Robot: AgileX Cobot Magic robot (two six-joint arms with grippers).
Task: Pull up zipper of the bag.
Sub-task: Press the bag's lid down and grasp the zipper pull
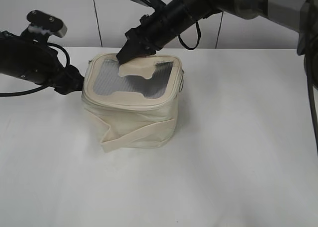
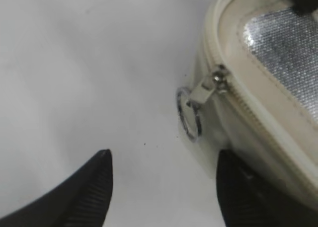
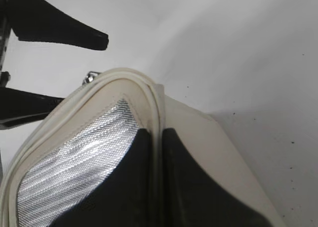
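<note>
White table carrying a single cream bag, which sits left of centre and slightly toward 12 o'clock in the exterior view. The bag is boxy, with a flat strap crossing its front wall and a grey mesh top bearing a cream H-shaped patch.

Right arm, entering from 1 o'clock and reaching across the bag. Its hand rests at the far rim, at 12 o'clock on the top; in the right wrist view the two fingers lie nearly together, pinching the raised cream rim of the bag between them.

Left arm, entering from 9 o'clock. Its hand sits just beside the bag's left wall. In the left wrist view its fingers stand wide apart and hold nothing, one over bare table, the other against the bag's side.

Zipper, a cream toothed track following the top rim. A silver slider sits on the left corner; its ring pull hangs outward, between the spread fingers and apart from both.
</note>
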